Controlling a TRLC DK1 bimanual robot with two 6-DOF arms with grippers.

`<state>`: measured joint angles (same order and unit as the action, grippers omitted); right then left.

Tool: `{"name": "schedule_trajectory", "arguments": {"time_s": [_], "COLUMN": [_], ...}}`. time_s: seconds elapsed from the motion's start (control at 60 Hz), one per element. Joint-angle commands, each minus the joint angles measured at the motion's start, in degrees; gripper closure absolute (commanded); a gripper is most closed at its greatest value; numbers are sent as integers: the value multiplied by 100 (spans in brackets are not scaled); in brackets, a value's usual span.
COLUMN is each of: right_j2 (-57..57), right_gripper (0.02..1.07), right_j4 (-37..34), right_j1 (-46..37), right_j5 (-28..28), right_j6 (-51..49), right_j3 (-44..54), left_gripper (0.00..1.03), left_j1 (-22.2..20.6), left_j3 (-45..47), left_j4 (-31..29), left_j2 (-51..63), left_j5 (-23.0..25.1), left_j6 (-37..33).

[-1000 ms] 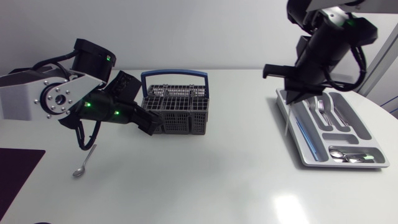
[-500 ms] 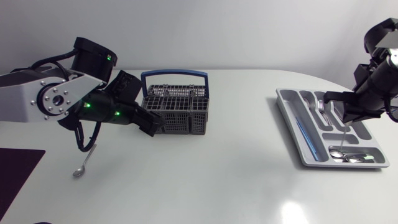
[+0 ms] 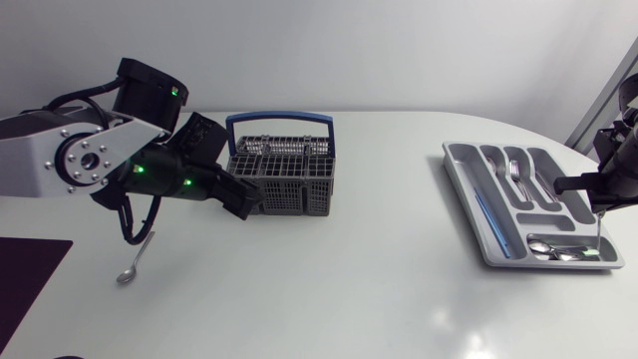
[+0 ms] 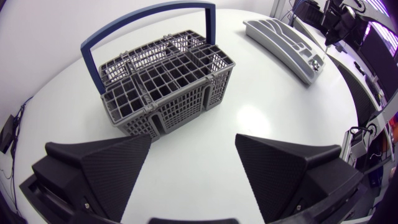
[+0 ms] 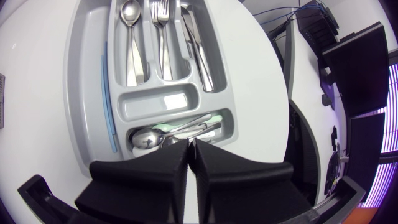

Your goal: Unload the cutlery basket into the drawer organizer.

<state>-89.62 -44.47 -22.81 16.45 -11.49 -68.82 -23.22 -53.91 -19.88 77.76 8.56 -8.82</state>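
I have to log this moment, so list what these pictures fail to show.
- Kind of thin cutlery piece in the right gripper: too small in head view, hidden behind its fingers in right wrist view.
- Count of spoons in the end compartment of the drawer organizer: piled, partly under those fingers.
- Far cell bottoms of the cutlery basket: walls hide them in left wrist view; the left arm covers one end in head view.

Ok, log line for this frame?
left gripper open, cutlery basket just ahead | right gripper shut on thin cutlery piece over drawer organizer | spoon loose on table
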Motion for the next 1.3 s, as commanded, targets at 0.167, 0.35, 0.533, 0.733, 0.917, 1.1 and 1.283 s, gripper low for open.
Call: {"name": "schedule_trajectory", "arguments": {"time_s": [0.167,0.35,0.533,0.733,0.917,1.1,1.283], "right_j2": [-389,-556,-591,-530,-319,-73,516], "right_gripper": [101,101,95,66,27,7,7], "right_j4": [571,861,922,905,711,334,210], "right_j1": [-189,-215,-145,101,356,628,875], "right_j5": [210,210,175,87,8,-432,-643], "right_j6": [-565,-759,-785,-776,-697,-354,-152], "right_j3": [378,518,712,1046,1239,1213,1169], "left_gripper": [8,8,8,8,8,8,8], "left_j1": [-68,-77,-77,-60,28,143,292], "left_j3": [170,170,188,214,293,425,548], "left_j4": [-69,-86,-104,-121,-130,-139,-139], "left_j2": [-164,-191,-226,-296,-410,-560,-709], "left_j5": [-30,-38,-38,-73,-73,-73,-73], "left_j6": [82,91,108,100,65,3,-32]}}
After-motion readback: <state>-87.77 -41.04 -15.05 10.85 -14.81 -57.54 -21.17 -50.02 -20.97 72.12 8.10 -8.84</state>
